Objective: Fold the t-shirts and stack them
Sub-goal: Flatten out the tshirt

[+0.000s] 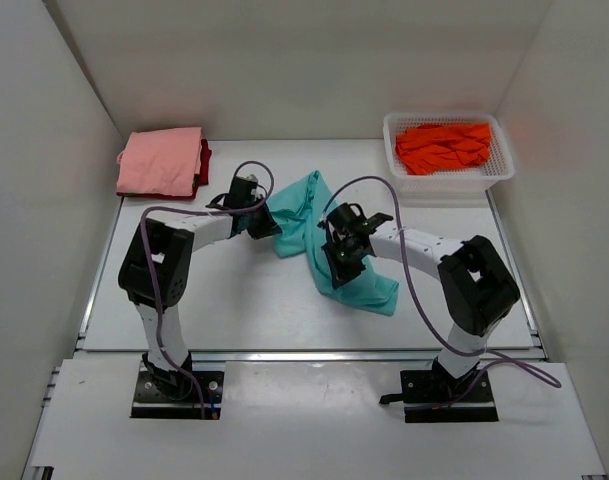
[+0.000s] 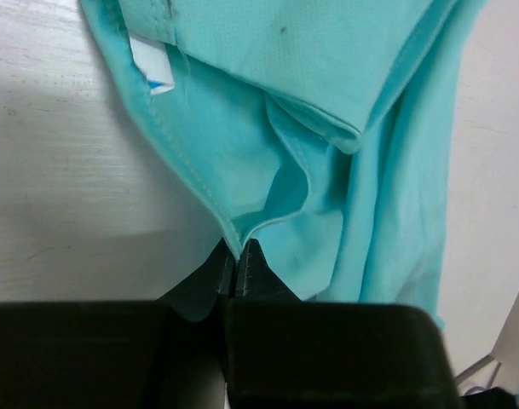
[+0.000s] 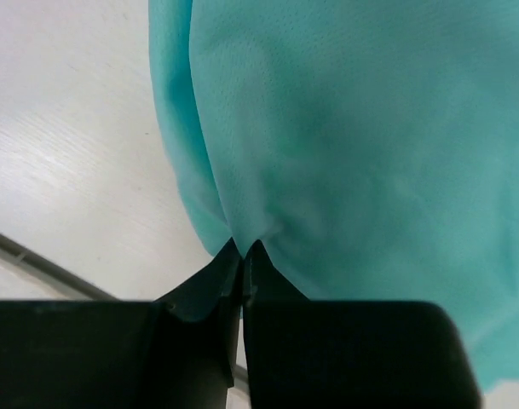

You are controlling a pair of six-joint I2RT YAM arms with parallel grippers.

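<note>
Near the middle of the surface [image 1: 224, 300], the teal t-shirt [image 1: 302, 210] is lying in a rumpled diagonal band running from far left towards near right, and both arms are bending over it. The left gripper [image 2: 239, 257] is pinching a hemmed edge of the cloth not far from a white label [image 2: 150, 64], its jaws pressed together with only fabric between them. The right gripper [image 3: 243, 252] is nipping a fold further down the band in the same way, jaws closed tight on the cloth. At the far left a salmon pink t-shirt [image 1: 162, 160] is sitting folded on top of a dark red t-shirt [image 1: 203, 160], and at the far right a bright orange t-shirt [image 1: 444, 147] is lying bunched in the white basket [image 1: 499, 172]. The teal fabric is looking thin, light and limp, so I'm expecting it to sag and slide rather than hold any shape once lifted. To my eye, hems and corners are offering the surest hold, since a pinch in mid-panel is likely gathering only a loose pucker.
</note>
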